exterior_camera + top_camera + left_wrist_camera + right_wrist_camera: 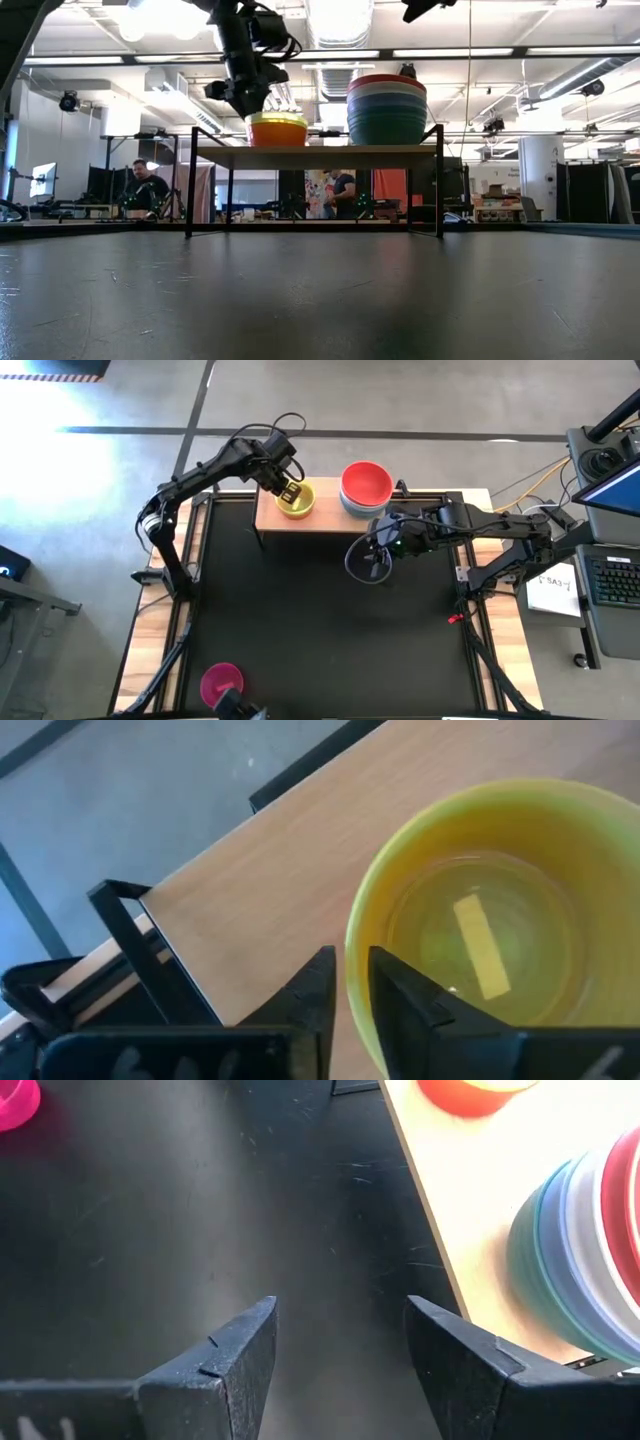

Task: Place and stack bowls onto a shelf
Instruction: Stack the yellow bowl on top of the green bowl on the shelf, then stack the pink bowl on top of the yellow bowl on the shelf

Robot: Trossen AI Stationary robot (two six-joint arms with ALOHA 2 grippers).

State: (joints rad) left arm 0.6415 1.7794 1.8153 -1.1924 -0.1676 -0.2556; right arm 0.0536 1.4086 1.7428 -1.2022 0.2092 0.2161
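A yellow-green bowl [298, 502] [480, 920] sits nested in an orange-red bowl [277, 134] on the left half of the light-wood shelf [330, 520] [320, 155]. My left gripper [289, 491] [350, 1010] is at this bowl's rim, its fingers nearly together. A stack of larger bowls, red on top [366, 484] [387, 108] [590, 1250], stands on the shelf's right half. My right gripper [372, 560] [340, 1370] hangs open over the black mat in front of that stack, with nothing between its fingers. A magenta bowl [221, 682] [15, 1102] rests at the near edge. My left gripper has the yellow-green bowl's rim [362, 970] between its fingers, one finger inside the bowl and one outside. The fingers come from above, slanting in from the table's left. The bowl stands upright, resting in the orange-red bowl on the shelf.
The black mat [320, 630] covers the table in front of the shelf. A keyboard and papers [600, 580] lie off the table's right side. People sit and stand in the room behind [145, 190]. The shelf's thin black legs [190, 185] stand on the mat.
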